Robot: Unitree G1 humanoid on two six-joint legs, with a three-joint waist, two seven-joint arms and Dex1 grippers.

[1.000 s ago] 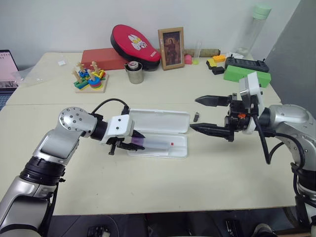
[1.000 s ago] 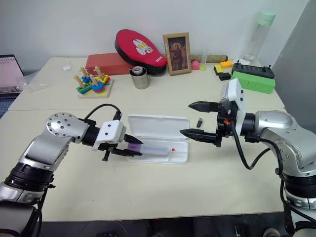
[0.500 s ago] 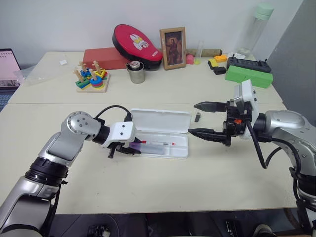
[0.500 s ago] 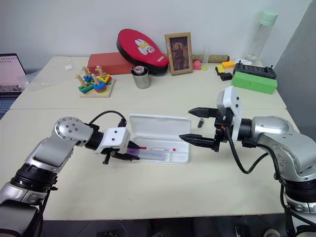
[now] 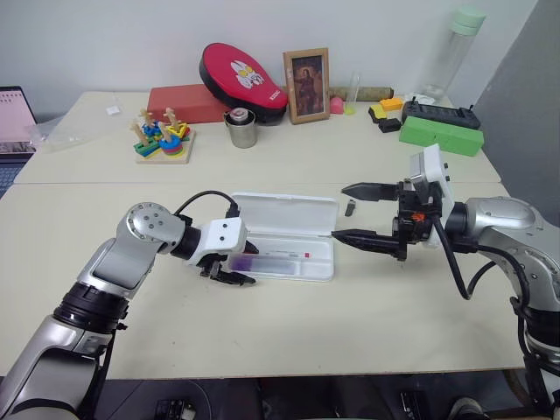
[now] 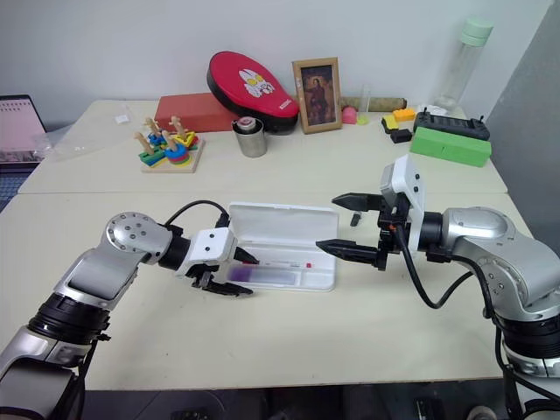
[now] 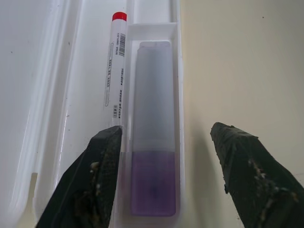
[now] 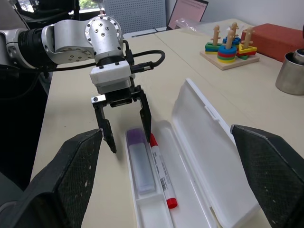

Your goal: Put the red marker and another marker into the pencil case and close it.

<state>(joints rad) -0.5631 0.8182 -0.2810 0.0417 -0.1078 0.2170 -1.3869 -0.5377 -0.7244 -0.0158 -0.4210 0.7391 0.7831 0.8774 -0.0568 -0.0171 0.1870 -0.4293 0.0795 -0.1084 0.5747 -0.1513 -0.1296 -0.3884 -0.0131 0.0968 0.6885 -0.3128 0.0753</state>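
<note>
The white pencil case (image 5: 289,213) lies open in the middle of the table, its lid folded back. In its tray the red marker (image 7: 115,80) lies flat, and beside it, along the tray's near wall, the lavender marker (image 7: 152,156). My left gripper (image 5: 243,265) is open at the case's left end. Its fingers (image 8: 105,128) straddle the purple end of the lavender marker without touching it. My right gripper (image 5: 341,212) hovers wide open just right of the case, above the table, holding nothing.
A small dark clip-like object (image 5: 348,207) lies by the lid's right end. Along the back stand a stacking toy (image 5: 160,140), a metal cup (image 5: 238,129), a red box (image 5: 179,103), a picture frame (image 5: 305,73), a green box (image 5: 439,135) and a bottle (image 5: 451,52).
My left gripper has opened and let go of the lavender marker, which now rests in the tray. The right gripper has sunk slightly and stayed open.
</note>
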